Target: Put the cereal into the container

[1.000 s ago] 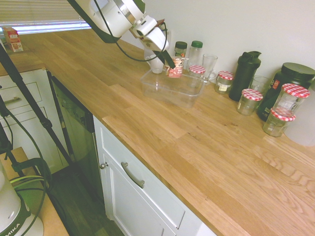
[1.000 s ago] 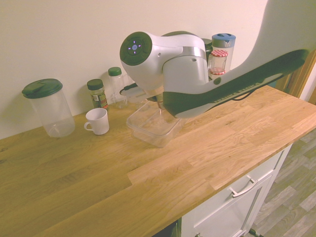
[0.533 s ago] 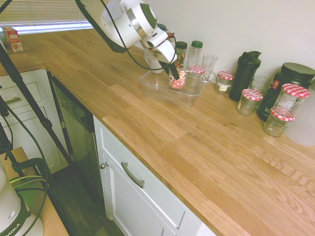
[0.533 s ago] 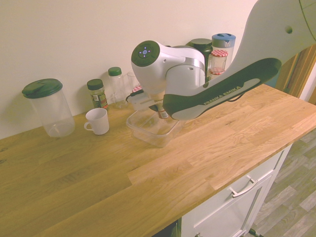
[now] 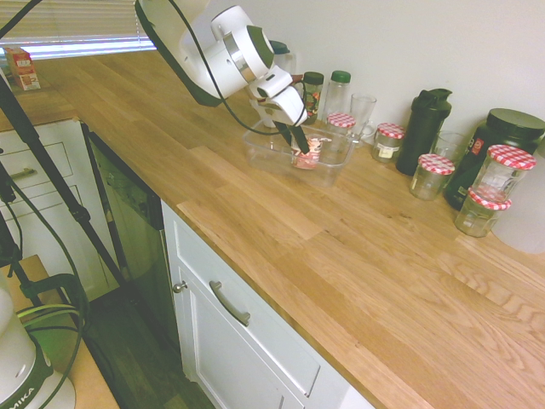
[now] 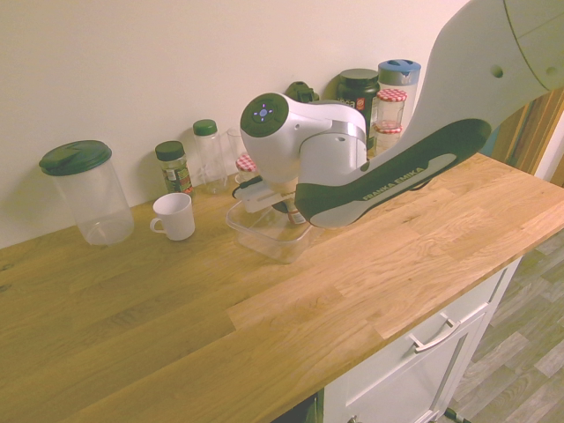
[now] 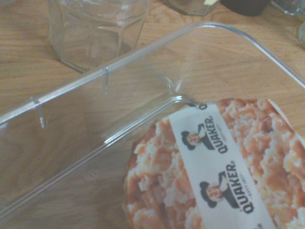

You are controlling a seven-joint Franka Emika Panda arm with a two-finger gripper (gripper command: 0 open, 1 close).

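A robot's jaws [image 5: 298, 140] grip the cereal [image 5: 307, 155] inside the clear container [image 5: 339, 169], upper center of the first exterior view; released while tilted or above the floor, the cup could topple against the wall.

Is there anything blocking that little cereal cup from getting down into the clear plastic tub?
Nothing visible is in the way. The cup is already within the walls of the tub, with the jaws on it. The jars and glass stand outside the tub.
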